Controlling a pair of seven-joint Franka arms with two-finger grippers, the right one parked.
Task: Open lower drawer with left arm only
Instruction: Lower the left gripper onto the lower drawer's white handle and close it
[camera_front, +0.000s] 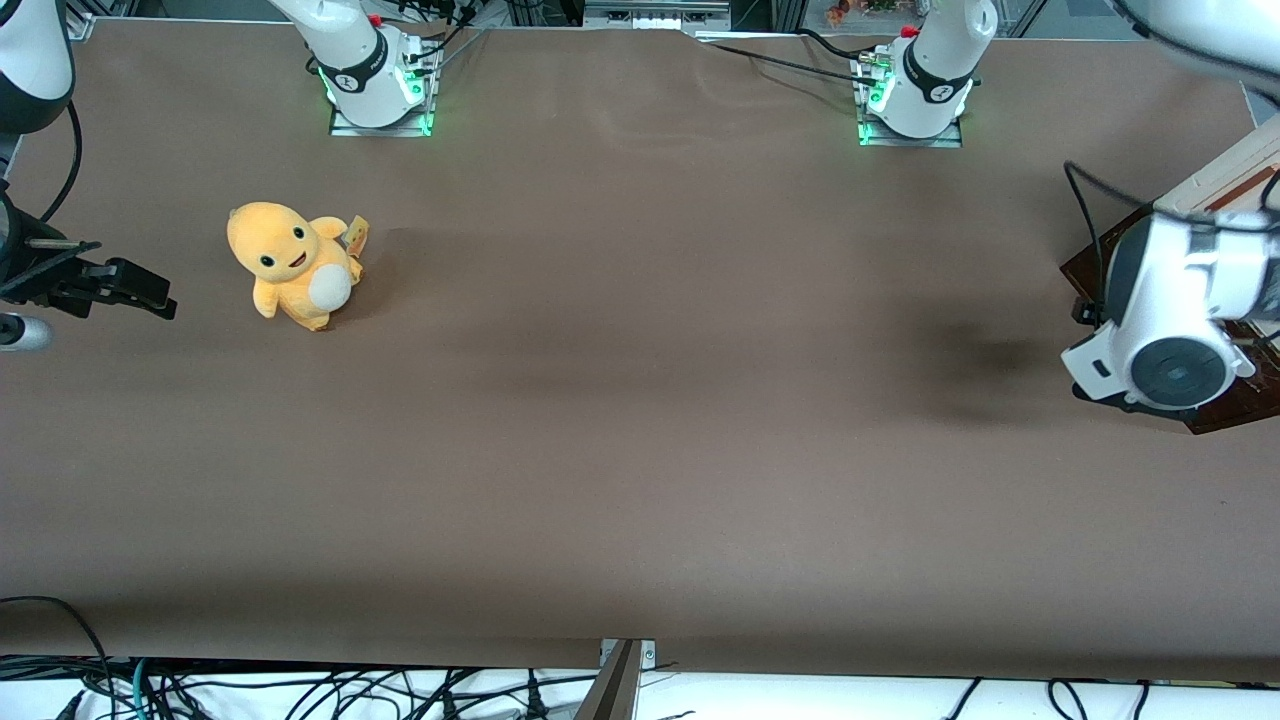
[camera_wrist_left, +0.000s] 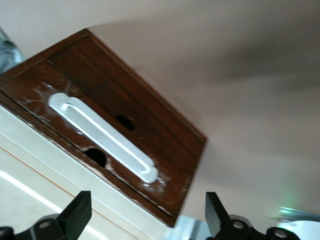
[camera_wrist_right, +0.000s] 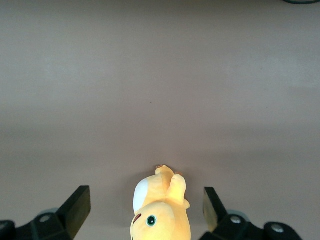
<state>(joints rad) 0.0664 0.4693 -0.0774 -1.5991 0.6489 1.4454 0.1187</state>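
Dark brown and glossy, the lower drawer (camera_wrist_left: 125, 135) sits at the table's working-arm end, seemingly shut, its white bar handle (camera_wrist_left: 102, 137) running from ten to four o'clock, while my gripper (camera_wrist_left: 145, 220) hangs before it, fingers spread wide apart.

Your left arm (camera_front: 1165, 330) sits at the working arm's end of the brown table (camera_front: 640, 420), its white wrist housing and round grey cap facing the camera. Its gripper is hidden by that housing. The arm covers most of a dark brown wooden cabinet front (camera_front: 1235, 400); a pale beige cabinet top (camera_front: 1245, 165) with a brown slot shows above it. Looped black cable (camera_front: 1090, 230) hangs beside the wrist. Well apart, toward the parked arm's end, you have a yellow plush toy (camera_front: 295, 265) lying down.
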